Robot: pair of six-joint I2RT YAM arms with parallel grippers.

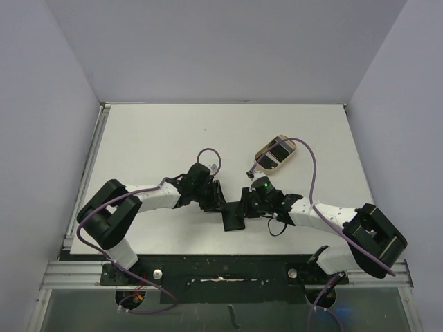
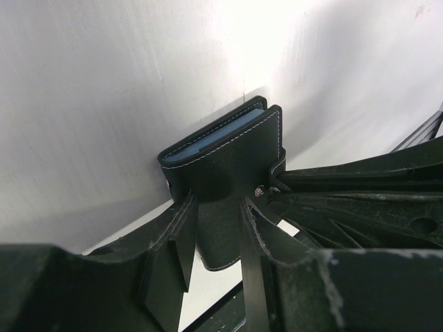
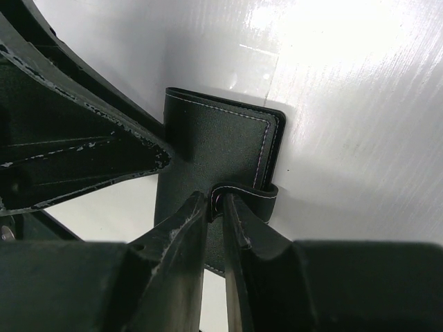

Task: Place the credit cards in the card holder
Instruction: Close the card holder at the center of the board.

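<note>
The card holder [image 1: 233,220], a black bifold wallet, lies closed on the table between both arms. In the left wrist view the holder [image 2: 221,155] shows a bluish-grey inner edge. My left gripper [image 2: 218,221] is open, with its fingers spread over the holder's near part; it also shows in the top view [image 1: 220,200]. My right gripper [image 3: 220,204] is shut on the holder's snap-strap tab [image 3: 266,194], and appears in the top view [image 1: 243,202]. Dark credit cards [image 1: 277,151] lie in the beige oval tray [image 1: 263,153], beyond the right arm.
The two arms meet near the table's front middle, wrists close together. The right arm's purple cable [image 1: 313,169] loops past the tray. White walls enclose the table on three sides.
</note>
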